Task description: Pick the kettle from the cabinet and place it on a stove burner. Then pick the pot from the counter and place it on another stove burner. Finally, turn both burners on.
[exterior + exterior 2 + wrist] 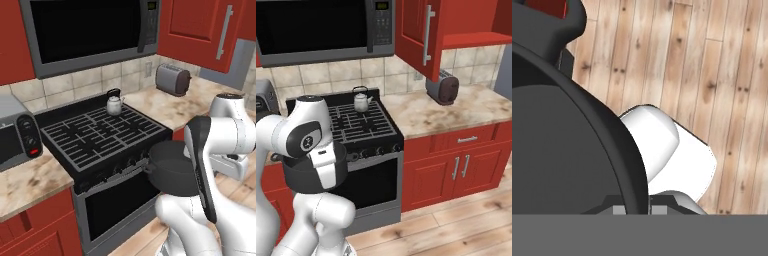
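- The pot (pixel 172 167) is up in the air, in front of the stove (pixel 100 137) and out over the wood floor (pixel 712 75).
- In the hand view, the gripper (pixel 632 206) sits right at the pot's rim. Its jaws look closed thin on that rim, so I think it is holding the pot by the edge.
- I cannot see the finger tips well. They are mostly hidden behind the rim.
- What could go wrong: the pot is held by one edge only. It may tip or slip out and fall on the floor.
- The pot hangs low, about as high as the stove front. If it does not go up first, it could bump the stove edge or the knobs (pixel 125 165).
- The kettle (pixel 114 103) already stands on a back burner. If the pot swings too far back, it could knock the kettle over.
- The pot needs a different burner (pixel 87 142), one of the free ones in front.
- The arm hides much of the pot in the right base view, so aiming is harder.
- Counting: one pot, one kettle, one stove.
- One toaster (pixel 173 79) on the counter (pixel 165 107).
- One microwave (pixel 90 27) above the stove.
- One open cabinet (pixel 466 30) with a bare shelf.
- No burner looks lit yet.
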